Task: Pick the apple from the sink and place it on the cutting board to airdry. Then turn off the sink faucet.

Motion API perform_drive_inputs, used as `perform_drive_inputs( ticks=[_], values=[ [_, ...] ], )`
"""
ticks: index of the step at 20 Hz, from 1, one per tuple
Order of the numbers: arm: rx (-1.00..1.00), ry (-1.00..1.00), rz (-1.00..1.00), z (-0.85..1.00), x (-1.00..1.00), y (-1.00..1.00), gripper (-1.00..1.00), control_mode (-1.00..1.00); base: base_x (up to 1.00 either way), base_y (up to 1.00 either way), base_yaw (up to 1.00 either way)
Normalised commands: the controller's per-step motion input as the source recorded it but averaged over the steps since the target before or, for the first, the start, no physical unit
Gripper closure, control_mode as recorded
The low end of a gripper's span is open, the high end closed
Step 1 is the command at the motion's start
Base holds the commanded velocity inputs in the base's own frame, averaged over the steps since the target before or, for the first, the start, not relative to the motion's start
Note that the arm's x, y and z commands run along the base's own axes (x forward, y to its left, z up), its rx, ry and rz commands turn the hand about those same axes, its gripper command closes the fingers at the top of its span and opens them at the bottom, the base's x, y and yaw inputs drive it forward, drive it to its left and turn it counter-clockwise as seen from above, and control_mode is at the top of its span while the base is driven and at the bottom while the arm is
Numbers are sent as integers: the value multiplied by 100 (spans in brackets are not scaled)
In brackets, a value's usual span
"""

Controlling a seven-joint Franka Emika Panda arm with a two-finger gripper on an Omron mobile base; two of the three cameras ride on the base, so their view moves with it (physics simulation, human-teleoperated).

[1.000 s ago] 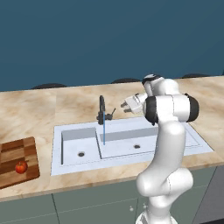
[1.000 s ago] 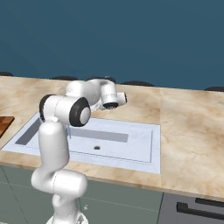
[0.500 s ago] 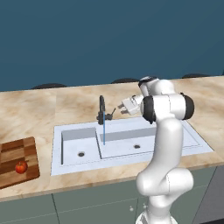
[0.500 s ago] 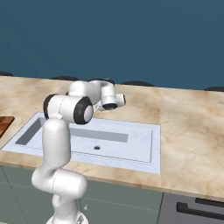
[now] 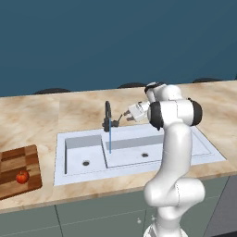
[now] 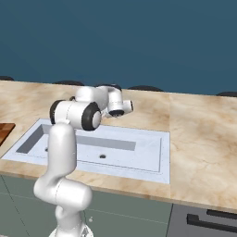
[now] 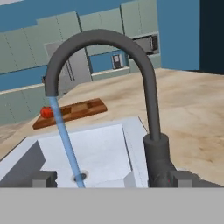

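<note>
The black sink faucet point(image 5: 108, 116) stands behind the pale two-basin sink point(image 5: 185, 147), and a thin blue stream of water point(image 5: 110, 140) runs from its spout. My gripper point(image 5: 123, 117) is open, level with the faucet and just right of it, touching nothing. In the hand view the faucet point(image 7: 149, 94) rises close ahead, its base between my fingertips point(image 7: 43, 178). The red apple point(image 5: 21, 176) lies on the dark wooden cutting board point(image 5: 16, 162) at the far left. The apple point(image 7: 46, 112) and the board point(image 7: 81, 109) also show beyond the sink point(image 7: 103, 151).
A beige marble counter point(image 5: 51, 111) surrounds the sink, and a dark blue wall runs behind it. Grey cabinet fronts point(image 6: 139, 217) sit below the counter edge. My arm hides the faucet in the right base view, where a corner of the board point(image 6: 4, 130) shows at the left edge.
My hand has crept a little to the left, closer to the faucet. The jaws stay open, the water keeps running and the apple has not moved.
</note>
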Motion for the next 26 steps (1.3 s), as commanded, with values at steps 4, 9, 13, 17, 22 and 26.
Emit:
perform_drive_inputs(
  ticks=[4, 9, 13, 17, 22, 26],
  values=[
    [0, 1, 0, -15, 16, 0, -100, -100, 0, 0, 0],
    [0, 1, 0, -14, 22, 0, -100, -100, 0, 0, 0],
    [0, 3, 0, -15, 26, 0, -100, -100, 0, 0, 0],
    [0, 2, 0, -16, 22, 0, -100, -100, 0, 0, 0],
    [0, 2, 0, -11, 21, 0, -100, -100, 0, 0, 0],
    [0, 0, 0, -3, 17, 0, -100, -100, 0, 0, 0]
  ],
)
